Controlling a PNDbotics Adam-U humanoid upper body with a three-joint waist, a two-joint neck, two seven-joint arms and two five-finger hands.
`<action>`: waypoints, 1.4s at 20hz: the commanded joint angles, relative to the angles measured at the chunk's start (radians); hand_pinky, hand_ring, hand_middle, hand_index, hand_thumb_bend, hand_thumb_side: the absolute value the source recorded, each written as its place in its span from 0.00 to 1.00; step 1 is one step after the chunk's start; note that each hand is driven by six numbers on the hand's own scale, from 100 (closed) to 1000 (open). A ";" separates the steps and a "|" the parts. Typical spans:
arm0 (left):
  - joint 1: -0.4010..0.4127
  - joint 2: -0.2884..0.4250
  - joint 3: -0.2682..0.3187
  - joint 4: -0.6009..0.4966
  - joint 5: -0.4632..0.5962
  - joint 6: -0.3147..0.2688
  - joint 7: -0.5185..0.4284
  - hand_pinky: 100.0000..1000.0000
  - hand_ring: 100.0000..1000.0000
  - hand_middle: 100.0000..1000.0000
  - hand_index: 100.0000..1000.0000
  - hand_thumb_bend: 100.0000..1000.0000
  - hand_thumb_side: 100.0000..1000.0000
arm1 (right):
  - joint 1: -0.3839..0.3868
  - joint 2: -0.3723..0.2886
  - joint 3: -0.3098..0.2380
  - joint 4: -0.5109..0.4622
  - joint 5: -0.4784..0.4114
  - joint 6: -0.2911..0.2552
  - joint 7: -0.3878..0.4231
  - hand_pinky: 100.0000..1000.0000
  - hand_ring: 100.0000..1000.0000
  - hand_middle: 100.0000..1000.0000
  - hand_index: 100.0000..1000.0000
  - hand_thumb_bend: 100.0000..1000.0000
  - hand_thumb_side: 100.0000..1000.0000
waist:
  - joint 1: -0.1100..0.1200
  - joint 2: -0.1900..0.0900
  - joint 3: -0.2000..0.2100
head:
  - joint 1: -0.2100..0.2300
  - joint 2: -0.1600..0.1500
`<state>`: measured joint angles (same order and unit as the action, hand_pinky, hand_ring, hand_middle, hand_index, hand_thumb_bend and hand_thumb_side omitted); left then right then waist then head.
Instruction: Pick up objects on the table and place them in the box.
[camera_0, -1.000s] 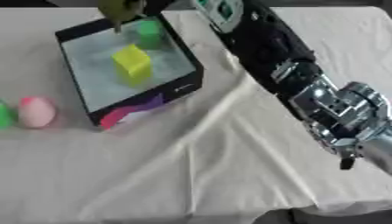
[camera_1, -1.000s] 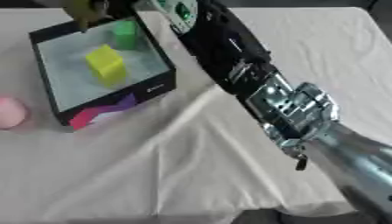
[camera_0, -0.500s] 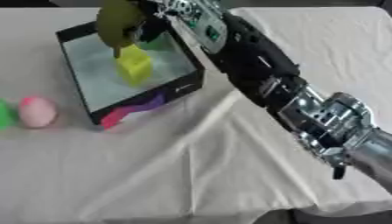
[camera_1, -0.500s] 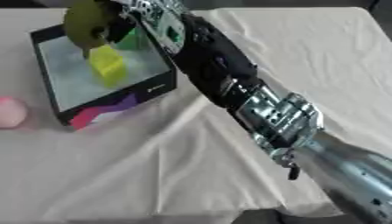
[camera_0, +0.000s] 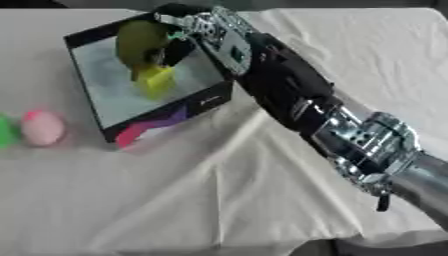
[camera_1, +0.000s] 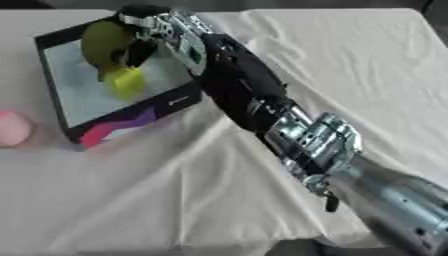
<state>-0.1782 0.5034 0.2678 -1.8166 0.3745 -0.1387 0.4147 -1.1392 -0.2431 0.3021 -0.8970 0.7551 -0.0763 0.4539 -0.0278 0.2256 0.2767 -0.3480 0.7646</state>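
Note:
My right hand (camera_0: 191, 26) reaches in from the lower right, over the black box (camera_0: 171, 111) with its pale floor. Its fingers are curled round an olive-green rounded object (camera_0: 138, 42), which hangs just above the box's inside, near the back. A yellow cube (camera_0: 158, 80) lies on the box floor right under that object. On the cloth left of the box sit a pink egg-shaped thing (camera_0: 42, 127) and, at the picture's edge, a green thing (camera_0: 4, 132). My left hand does not show.
A wrinkled white cloth (camera_0: 201, 195) covers the table, with folds running from the box toward the front edge. My right forearm (camera_0: 359, 142) crosses the table's right half. The box's front wall bears a pink and purple pattern (camera_0: 144, 129).
My right hand has come almost straight down, carrying the olive-green object over the yellow cube. It now hides the green piece inside the box.

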 joint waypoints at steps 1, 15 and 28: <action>-0.012 0.027 0.006 -0.017 -0.002 0.001 -0.005 0.81 0.85 0.75 0.75 0.00 0.67 | -0.012 -0.003 -0.004 -0.007 0.036 -0.041 0.033 0.82 0.75 0.66 0.86 0.02 0.23 | 0.003 -0.019 0.003 | -0.005 0.005; -0.007 0.028 0.004 -0.016 -0.005 0.003 -0.017 0.81 0.86 0.75 0.75 0.00 0.68 | -0.026 -0.027 -0.023 -0.064 0.019 -0.092 0.077 0.97 0.89 0.84 1.00 0.26 0.33 | 0.004 -0.022 -0.004 | -0.003 0.005; 0.005 0.037 0.006 -0.016 -0.006 -0.002 -0.020 0.81 0.86 0.75 0.75 0.00 0.67 | -0.031 -0.060 -0.020 -0.127 -0.060 -0.058 0.091 0.97 0.88 0.85 1.00 0.22 0.36 | 0.010 -0.031 -0.019 | 0.006 0.005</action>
<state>-0.1701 0.5035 0.2669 -1.8165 0.3730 -0.1363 0.3940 -1.1438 -0.2770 0.2842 -0.9971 0.7028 -0.1376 0.5441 -0.0275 0.2256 0.2561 -0.3449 0.7646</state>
